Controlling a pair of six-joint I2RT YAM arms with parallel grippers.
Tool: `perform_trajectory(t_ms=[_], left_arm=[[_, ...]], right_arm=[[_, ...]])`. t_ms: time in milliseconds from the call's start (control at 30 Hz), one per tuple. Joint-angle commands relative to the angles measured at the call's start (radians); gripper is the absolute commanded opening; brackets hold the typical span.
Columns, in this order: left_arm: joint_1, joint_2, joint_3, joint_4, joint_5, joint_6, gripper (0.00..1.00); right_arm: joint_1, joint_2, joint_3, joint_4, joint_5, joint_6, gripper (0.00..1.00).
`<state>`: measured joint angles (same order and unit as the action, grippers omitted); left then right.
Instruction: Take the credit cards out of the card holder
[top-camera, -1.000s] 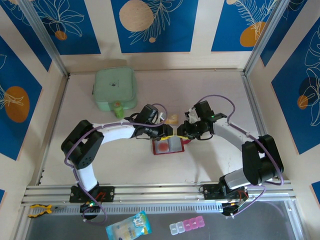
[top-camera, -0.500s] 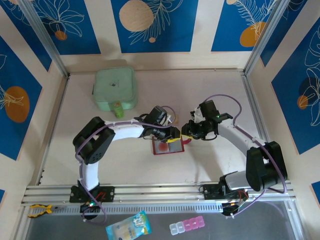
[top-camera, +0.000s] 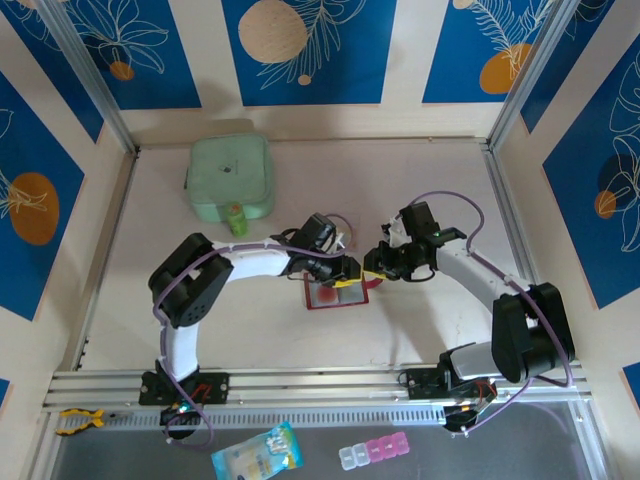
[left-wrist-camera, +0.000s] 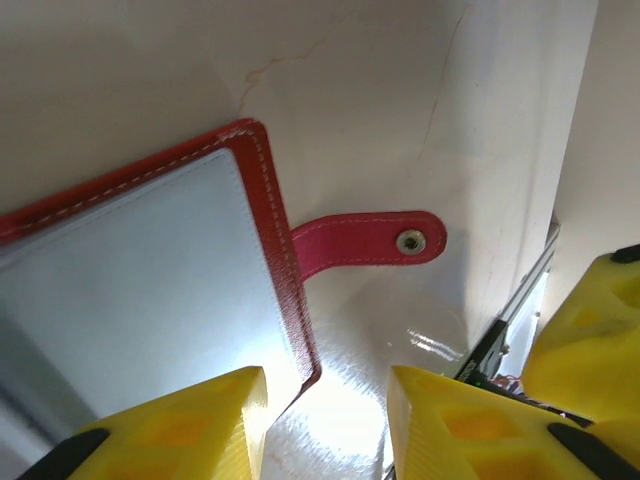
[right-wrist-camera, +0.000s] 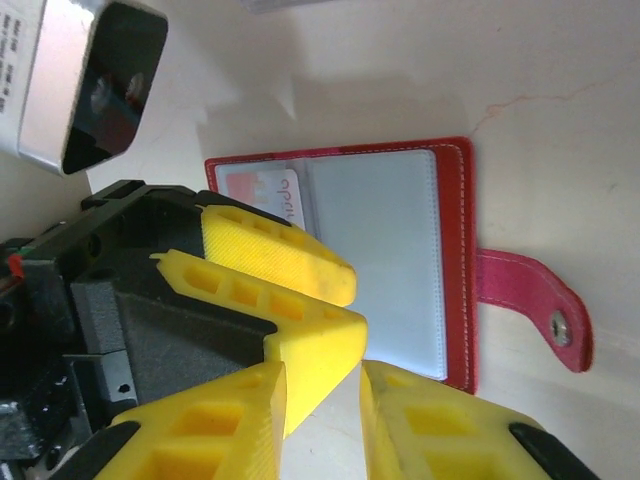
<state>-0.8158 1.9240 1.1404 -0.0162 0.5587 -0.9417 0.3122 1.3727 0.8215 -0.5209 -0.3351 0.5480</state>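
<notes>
1. The card holder (right-wrist-camera: 390, 250) was dark red and leather-like, with pale stitching along its rim. It lay open and flat on the smooth pale table (top-camera: 430, 190), between the two grippers.
2. Its clear sleeves (left-wrist-camera: 150, 280) looked pale grey and glossy. A rounded red tab (left-wrist-camera: 365, 243) with a small metal snap stuck out from one side.
3. The left gripper (left-wrist-camera: 325, 420) had blocky yellow fingers parted a moderate way, with nothing clamped between them. The holder's corner lay below the gap. Seen from the right wrist, its fingertips (right-wrist-camera: 300, 270) lay over a sleeve, though I could not tell whether they pressed on it.
4. The right gripper (right-wrist-camera: 322, 425) stood just beside the holder's edge, its jaws only narrowly apart and holding nothing.
5. One credit card (right-wrist-camera: 262, 195), whitish with red marks, sat inside a sleeve, partly hidden by the left fingers.
6. A mint-green square pouch (top-camera: 231, 178) lay well apart, near the back wall.
</notes>
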Motion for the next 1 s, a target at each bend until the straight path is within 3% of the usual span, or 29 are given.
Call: perform_trajectory(t_ms=[0, 533, 967], left_arm=[[0.013, -0.081, -0.038, -0.043, -0.032, 0.039, 0.36], [0.098, -0.253, -0.245, -0.123, -0.114, 0.086, 0.28], [0.133, -0.238, -0.299, -0.083, -0.091, 0.093, 0.17]], right_arm=[[0.022, 0.031, -0.012, 0.017, -0.039, 0.010, 0.26], [0.145, 0.196, 0.060, 0.055, -0.036, 0.033, 0.26], [0.202, 0.265, 0.127, 0.039, -0.017, 0.038, 0.25]])
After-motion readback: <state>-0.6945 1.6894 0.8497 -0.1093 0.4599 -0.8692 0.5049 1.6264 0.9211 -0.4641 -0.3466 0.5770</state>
